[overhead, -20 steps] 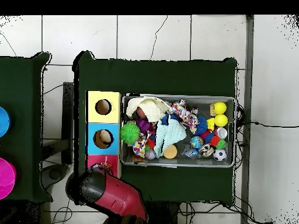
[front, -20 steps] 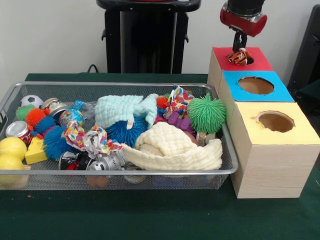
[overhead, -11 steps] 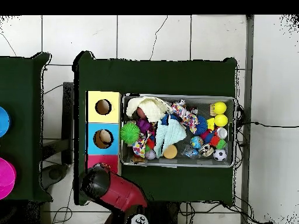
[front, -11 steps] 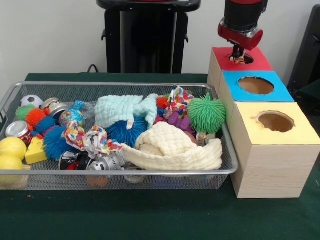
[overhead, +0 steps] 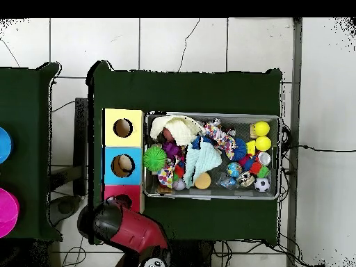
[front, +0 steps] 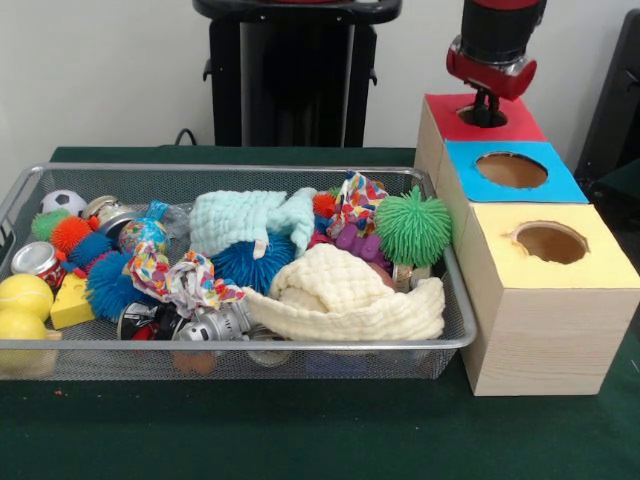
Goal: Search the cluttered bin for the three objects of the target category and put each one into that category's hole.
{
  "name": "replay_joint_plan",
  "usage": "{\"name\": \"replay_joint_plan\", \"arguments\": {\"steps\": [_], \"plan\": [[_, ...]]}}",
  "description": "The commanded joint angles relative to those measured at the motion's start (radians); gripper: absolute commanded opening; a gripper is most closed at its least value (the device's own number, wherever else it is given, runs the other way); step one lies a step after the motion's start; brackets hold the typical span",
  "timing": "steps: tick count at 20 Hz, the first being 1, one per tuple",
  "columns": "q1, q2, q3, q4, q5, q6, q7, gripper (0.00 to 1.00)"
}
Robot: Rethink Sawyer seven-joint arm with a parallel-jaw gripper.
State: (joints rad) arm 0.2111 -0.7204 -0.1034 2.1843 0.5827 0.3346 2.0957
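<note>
Viewing both cameras, I place the gripper [front: 487, 108] directly over the hole of the red-topped box [front: 448, 118], tips at the opening. I cannot tell whether it is released or clenched. Beside it, toward the camera, sit the blue-topped box [front: 560, 185] and yellow-topped box [front: 610, 265]. Alongside them, the wire bin [front: 230, 347] holds the cluttered objects.

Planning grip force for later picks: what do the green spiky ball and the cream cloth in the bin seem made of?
Green spiky ball: probably soft matte rubber, judging by its dense floppy strands. Cream cloth: looks like crinkled woven cotton, matte, with soft folds.
</note>
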Motion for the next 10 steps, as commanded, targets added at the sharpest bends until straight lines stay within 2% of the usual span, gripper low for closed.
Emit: {"name": "replay_joint_plan", "arguments": {"steps": [1,4,7,10], "plan": [[0.085,-0.085,-0.155,-0.146,-0.082,0.352,0.359,0.00],[0.103,-0.105,-0.194,-0.180,-0.100,0.418,0.367,0.00],[0.143,-0.087,-0.280,-0.244,-0.142,0.400,0.340,0.00],[0.150,-0.072,-0.321,-0.271,-0.170,0.387,0.327,0.00]]}}
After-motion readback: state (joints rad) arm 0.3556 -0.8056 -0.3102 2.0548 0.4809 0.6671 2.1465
